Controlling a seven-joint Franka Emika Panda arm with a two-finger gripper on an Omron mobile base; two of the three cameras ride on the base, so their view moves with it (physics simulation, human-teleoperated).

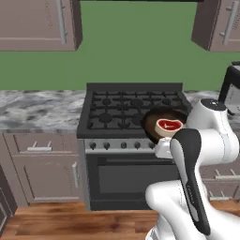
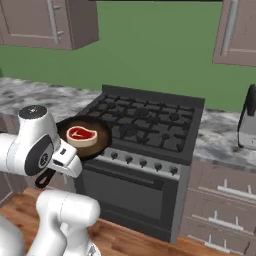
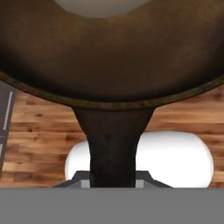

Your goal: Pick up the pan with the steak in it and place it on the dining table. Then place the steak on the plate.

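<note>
The dark pan [image 1: 151, 127] hangs level in the air just in front of the stove's front edge, with the red steak [image 1: 168, 125] lying flat inside it. From the right base view the pan [image 2: 102, 136] and the steak [image 2: 82, 135] sit to the right of the arm's white wrist. My gripper [image 2: 61, 166] is shut on the pan's stubby handle [image 2: 45, 178]. In the hand view the handle [image 3: 113, 140] runs up from my gripper [image 3: 113, 181] to the pan's dark body [image 3: 112, 52]. The dining table and the plate are out of view.
A black stove [image 1: 126, 110] with an oven door below stands straight ahead, between marbled countertops [image 1: 37, 108] over brown cabinets. A dark appliance [image 2: 248, 122] stands on the right counter. Wall cabinets hang above. Wooden floor [image 3: 39, 131] lies under the pan.
</note>
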